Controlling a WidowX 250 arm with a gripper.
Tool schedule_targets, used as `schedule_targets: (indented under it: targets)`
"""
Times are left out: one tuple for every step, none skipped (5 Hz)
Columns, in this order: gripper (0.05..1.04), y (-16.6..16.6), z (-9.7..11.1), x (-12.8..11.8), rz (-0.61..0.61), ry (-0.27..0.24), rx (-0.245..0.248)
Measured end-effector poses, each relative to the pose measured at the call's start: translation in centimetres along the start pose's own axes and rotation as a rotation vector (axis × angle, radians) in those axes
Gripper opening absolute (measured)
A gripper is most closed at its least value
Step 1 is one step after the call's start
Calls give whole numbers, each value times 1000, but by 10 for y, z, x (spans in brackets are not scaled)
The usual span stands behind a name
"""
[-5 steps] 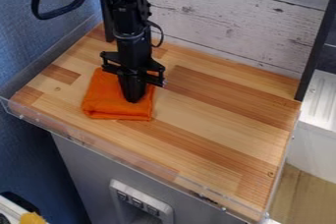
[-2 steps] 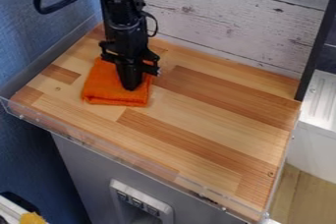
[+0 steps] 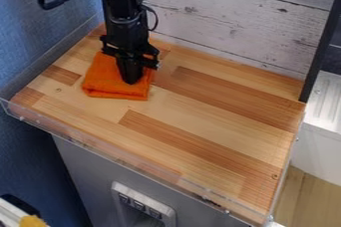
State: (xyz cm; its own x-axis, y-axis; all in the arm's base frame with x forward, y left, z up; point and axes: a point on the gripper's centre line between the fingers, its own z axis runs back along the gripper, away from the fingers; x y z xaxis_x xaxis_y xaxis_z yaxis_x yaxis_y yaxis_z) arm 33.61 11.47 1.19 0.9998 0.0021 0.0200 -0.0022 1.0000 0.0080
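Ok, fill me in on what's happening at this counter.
A black robot arm reaches down from the top edge, its gripper pointing onto a folded orange cloth. The cloth lies flat on the wooden surface, toward the left and near the blue wall. Whether the gripper has hold of the cloth or only touches it, I can't tell.

The folded orange cloth (image 3: pixel 103 84) has a soft, matt surface. The striped light-and-brown wooden worktop (image 3: pixel 220 126) looks smooth, with a faint shine. Behind it, the whitewashed plank wall (image 3: pixel 220 14) looks like wood, matt and a little rough (dark knots are visible in it). The low transparent edge strip (image 3: pixel 120 152) seems to be of glossy plastic. The blue wall (image 3: pixel 33 52) appears matt and textured.
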Motion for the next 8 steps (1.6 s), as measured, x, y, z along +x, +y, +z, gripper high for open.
schedule_targets:
  targets:
    - [234,4,7,2,-6,17,-2]
    - [490,6,13,-1,-6,58,-7]
    - [788,5,24,-2,11,89,-9]
    - [999,-7,42,0,10,83,-6]
    - [1001,-14,65,0,11,47,5]
    - [1000,-17,83,-2,9,19,7]
    - [1000,-24,97,-5,-2,-6,2]
    - [1000,-25,100,-4,-1,-15,-6]
